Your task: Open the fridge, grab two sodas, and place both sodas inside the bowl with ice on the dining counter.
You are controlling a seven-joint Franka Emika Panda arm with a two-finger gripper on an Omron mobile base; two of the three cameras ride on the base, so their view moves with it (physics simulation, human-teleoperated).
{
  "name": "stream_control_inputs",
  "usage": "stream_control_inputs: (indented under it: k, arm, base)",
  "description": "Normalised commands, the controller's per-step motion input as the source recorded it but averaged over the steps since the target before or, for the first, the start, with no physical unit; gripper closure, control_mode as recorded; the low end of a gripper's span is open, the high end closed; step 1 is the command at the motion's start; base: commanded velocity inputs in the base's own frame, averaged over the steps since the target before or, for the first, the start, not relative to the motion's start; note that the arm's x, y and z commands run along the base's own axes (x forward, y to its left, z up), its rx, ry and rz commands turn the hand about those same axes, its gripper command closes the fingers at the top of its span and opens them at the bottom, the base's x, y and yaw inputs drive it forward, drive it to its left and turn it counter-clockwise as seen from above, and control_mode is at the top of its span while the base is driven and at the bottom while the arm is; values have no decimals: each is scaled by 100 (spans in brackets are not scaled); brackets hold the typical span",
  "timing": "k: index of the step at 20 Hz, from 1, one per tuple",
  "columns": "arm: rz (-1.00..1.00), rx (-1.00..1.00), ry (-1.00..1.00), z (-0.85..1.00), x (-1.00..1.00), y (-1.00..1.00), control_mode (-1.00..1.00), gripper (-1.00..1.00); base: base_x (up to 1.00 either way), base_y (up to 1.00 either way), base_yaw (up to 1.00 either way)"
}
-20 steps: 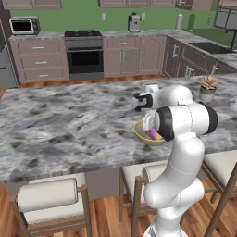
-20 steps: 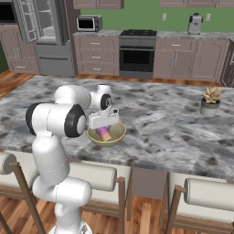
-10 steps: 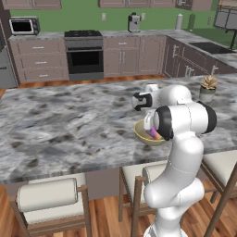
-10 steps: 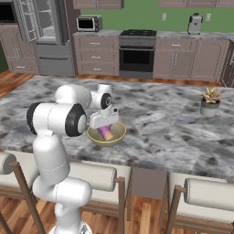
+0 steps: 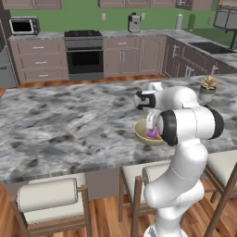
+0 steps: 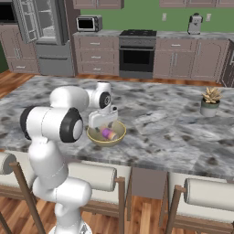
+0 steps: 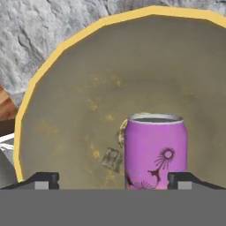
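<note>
The tan-yellow bowl stands on the marbled dining counter near its front edge. A purple soda can lies inside it. My gripper hangs just over the bowl, pointing down into it. Its fingers stand wide apart, open, with the can between them, close to the right fingertip. The grey fridge stands at the far left of the kitchen with a door swung open.
A small potted plant sits on the counter to the right of the bowl. Cushioned wooden stools line the counter's near side. A pale ice cube lies in the bowl.
The gripper's fingers have spread apart and let go of the purple can, which now lies in the bowl. The arm has hardly moved.
</note>
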Motion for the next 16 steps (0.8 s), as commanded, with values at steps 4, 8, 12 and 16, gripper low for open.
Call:
stream_control_inputs:
  k: [4, 8, 12, 16]
  arm:
    - [0, 3, -7, 47, -35, 0, -100, -100]
    - [0, 1, -3, 43, -43, 10, -100, -100]
    - [0, 0, 0, 37, -43, 22, -100, -100]
    - [-1, 0, 0, 27, -44, 27, -100, -100]
  base:
    - [0, 0, 0]
    - [0, 0, 0]
    - [0, 0, 0]
    - [0, 0, 0]
